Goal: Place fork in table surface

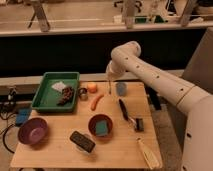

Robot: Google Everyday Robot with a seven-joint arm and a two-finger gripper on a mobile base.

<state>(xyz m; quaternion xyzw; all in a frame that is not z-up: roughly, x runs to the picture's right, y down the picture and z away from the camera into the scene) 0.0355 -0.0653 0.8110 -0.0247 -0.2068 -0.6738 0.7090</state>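
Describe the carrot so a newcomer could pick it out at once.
On the wooden table, look just right of the green tray. The carrot lies slanted there, in front of the gripper, which hangs shut over the table's back edge. It is long and orange, unlike the round orange item behind it.
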